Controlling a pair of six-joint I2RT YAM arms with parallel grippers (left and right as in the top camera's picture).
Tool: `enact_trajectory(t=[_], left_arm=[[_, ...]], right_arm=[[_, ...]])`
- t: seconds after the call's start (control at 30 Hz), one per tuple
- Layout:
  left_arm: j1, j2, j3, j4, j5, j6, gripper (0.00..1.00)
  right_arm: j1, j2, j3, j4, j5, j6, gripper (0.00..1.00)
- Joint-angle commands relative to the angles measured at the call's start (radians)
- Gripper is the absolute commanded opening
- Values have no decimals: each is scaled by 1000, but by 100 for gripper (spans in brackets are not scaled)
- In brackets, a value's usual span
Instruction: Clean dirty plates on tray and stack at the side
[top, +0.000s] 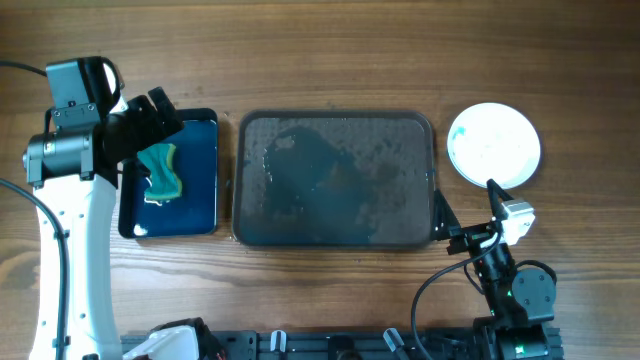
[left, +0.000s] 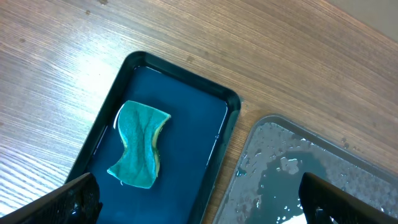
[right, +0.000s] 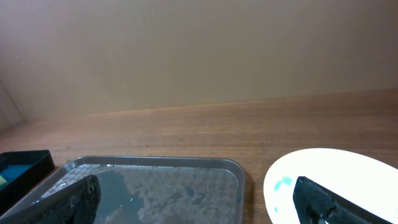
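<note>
The large tray at the middle of the bench is seen wet and bare of plates. A white plate is set on the bench just right of it, with a teal smear near its left edge; whether others lie beneath cannot be told. The right end effector, spread wide and empty, is by far the nearer: the plate lies just beyond it, slightly right. The left end effector, likewise spread and empty, is held over the sponge at far left.

Wet dark tray; white plate beside it.
</note>
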Motion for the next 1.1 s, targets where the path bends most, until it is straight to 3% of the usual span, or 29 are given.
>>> enact_trajectory(t=[0.0, 0.57, 0.7, 0.83, 0.93, 1.03, 1.07], left_arm=[[-3, 3, 3, 3, 8, -5, 100], [-3, 3, 3, 2, 8, -5, 100], [-3, -92, -10, 18, -12, 2, 100], [-3, -306, -209, 288, 4, 3, 100], [9, -541, -528, 597, 4, 3, 100], [6, -708, -792, 808, 20, 3, 100], [5, -837, -985, 932, 37, 3, 100]], right_arm=[[4, -6, -2, 3, -11, 14, 100], [4, -6, -2, 3, -11, 15, 100], [4, -6, -2, 3, -11, 14, 100], [4, -6, -2, 3, -11, 14, 100], [4, -6, -2, 3, -11, 14, 100], [4, -6, -2, 3, -11, 14, 100], [4, -6, -2, 3, -11, 15, 100]])
